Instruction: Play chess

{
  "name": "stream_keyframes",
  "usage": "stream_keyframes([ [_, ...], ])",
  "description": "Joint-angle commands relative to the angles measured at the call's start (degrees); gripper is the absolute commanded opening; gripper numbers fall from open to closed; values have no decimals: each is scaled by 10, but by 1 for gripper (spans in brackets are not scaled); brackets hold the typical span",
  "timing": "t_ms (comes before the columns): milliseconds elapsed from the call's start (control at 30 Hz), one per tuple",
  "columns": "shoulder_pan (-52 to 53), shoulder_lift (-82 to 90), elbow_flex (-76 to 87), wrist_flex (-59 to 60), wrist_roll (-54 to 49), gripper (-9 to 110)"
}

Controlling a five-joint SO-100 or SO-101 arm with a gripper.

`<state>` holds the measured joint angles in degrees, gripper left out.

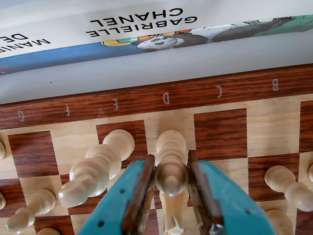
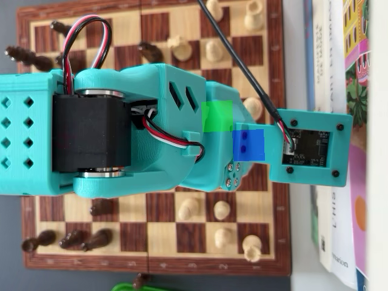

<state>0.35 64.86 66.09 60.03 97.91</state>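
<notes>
In the wrist view my teal gripper is closed round the rounded head of a tall light wooden chess piece, and both brown pads touch its sides. The piece stands on a light square in the D file, near the board's lettered edge. Another light piece stands just behind it, between the fingers. A light piece stands to the left in the E file. In the overhead view my arm covers the middle of the chessboard and hides the gripper.
Light pieces stand on the board's right side in the overhead view and dark pieces on its left. Books lie along the board's right edge and show in the wrist view. A light pawn stands to the right.
</notes>
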Motion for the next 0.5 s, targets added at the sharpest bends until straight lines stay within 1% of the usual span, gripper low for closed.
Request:
stream_keyframes([
  [0,0,13,-28,3,4,10],
  [367,-1,14,-29,3,4,10],
  [467,-1,14,-30,3,3,8],
])
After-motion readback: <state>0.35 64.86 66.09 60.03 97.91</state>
